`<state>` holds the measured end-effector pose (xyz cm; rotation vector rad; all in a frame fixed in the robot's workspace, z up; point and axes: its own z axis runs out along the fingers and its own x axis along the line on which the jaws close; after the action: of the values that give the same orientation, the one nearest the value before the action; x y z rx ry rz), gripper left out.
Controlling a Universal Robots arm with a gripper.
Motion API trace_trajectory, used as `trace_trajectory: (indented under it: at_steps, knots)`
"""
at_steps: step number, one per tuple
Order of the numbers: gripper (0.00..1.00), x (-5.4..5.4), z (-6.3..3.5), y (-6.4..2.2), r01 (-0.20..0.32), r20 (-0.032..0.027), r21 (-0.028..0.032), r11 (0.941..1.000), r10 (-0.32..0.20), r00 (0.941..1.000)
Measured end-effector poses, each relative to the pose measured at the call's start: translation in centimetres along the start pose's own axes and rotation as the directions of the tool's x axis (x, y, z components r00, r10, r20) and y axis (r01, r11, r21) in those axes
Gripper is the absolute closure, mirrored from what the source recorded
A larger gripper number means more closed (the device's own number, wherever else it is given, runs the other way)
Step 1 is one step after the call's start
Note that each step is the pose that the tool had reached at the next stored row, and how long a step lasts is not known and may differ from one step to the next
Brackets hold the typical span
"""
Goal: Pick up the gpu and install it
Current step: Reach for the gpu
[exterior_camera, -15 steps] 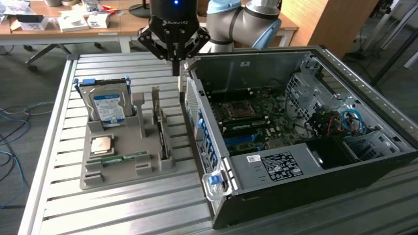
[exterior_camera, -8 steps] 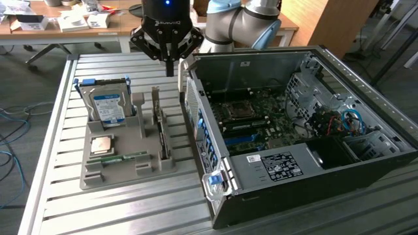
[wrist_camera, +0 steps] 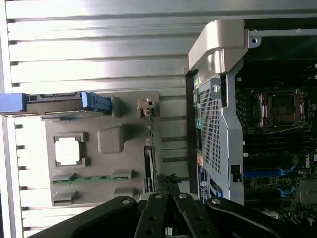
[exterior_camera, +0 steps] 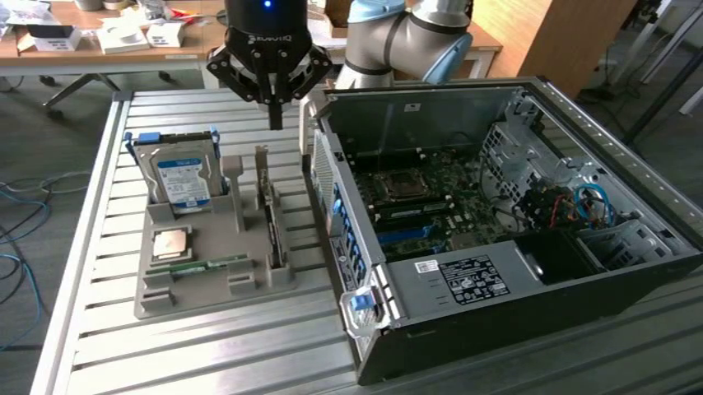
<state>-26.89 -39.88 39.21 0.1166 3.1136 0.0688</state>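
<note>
Gripper (exterior_camera: 275, 123) hangs above the grey tray (exterior_camera: 247, 284), over the tray's case-side strip. Jaws are pressed together and touch no part. The arm above it is cut off by the frame.

The gpu (exterior_camera: 267, 210) stands on edge in the tray slot nearest the computer case (exterior_camera: 472, 346), with its bracket end at the tray's far end. It's seen edge-on, so the card face is unreadable.

Wrist view: gpu (wrist_camera: 147, 163) is a thin dark line along the tray (wrist_camera: 110, 139) edge. One end is hidden behind the gripper (wrist_camera: 167, 198) linkages, so I can't tell how close the tips are to it.

Also in the tray:
- hard drive (exterior_camera: 181, 177) upright at the far end, cut off in the wrist view (wrist_camera: 49, 104)
- processor (exterior_camera: 170, 243) flat mid-tray
- memory stick (exterior_camera: 197, 265) on edge, just nearer than the processor

The case (wrist_camera: 218, 44) sits just beside the tray and runs out of the wrist view.
</note>
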Motion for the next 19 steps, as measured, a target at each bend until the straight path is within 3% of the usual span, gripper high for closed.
trace_trajectory:
  at_steps: [14,19]
  knots:
    - [0.89,2.0,0.02,-0.12,0.0,0.0,0.0,1.0,0.0,1.0]
    - [0.89,2.3,0.03,-0.14,0.0,0.0,0.0,1.0,0.0,1.0]
